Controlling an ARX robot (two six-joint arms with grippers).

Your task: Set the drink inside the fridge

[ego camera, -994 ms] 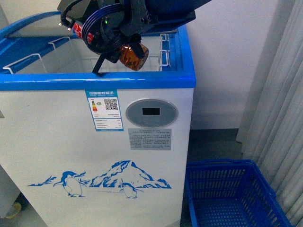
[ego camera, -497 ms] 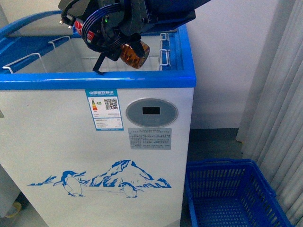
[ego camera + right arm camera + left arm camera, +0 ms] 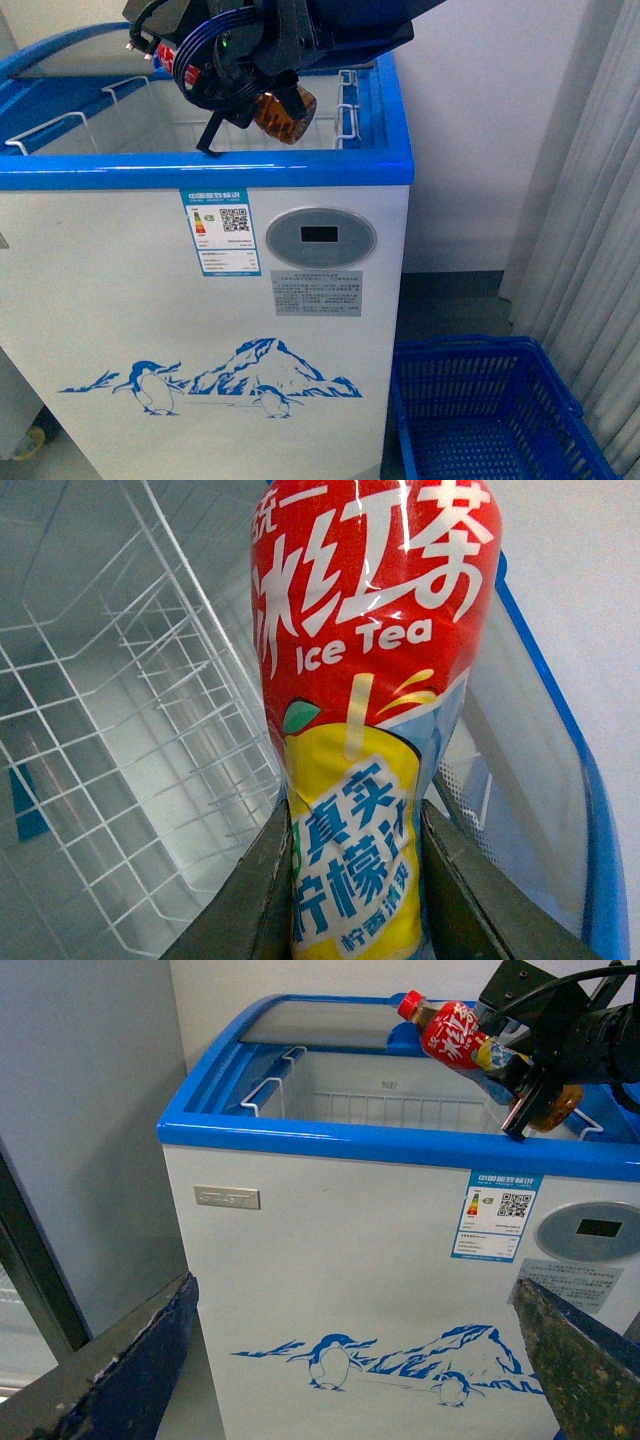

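Drink [image 3: 370, 710] clamped in right fingers [image 3: 275, 885], tilted over open fridge [image 3: 200, 170]; barely lifted vs. 1 s ago. Left fingers [image 3: 130, 1370] spread, empty. Release pending.

Black right tool [image 3: 262, 98] with looped blue ribbon cable, small green light, thin black cables, blue-edged scuffed dark fingers [image 3: 590, 1370]

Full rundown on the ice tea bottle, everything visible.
The small clear plastic bottle of dark brown tea has a red cap and a red, yellow and light-blue label reading "Ice Tea". It is tilted well off upright, cap toward the curved glass lid, hanging above the white chest cooler's open top and white wire basket. The right gripper's fingers clamp its lower label.
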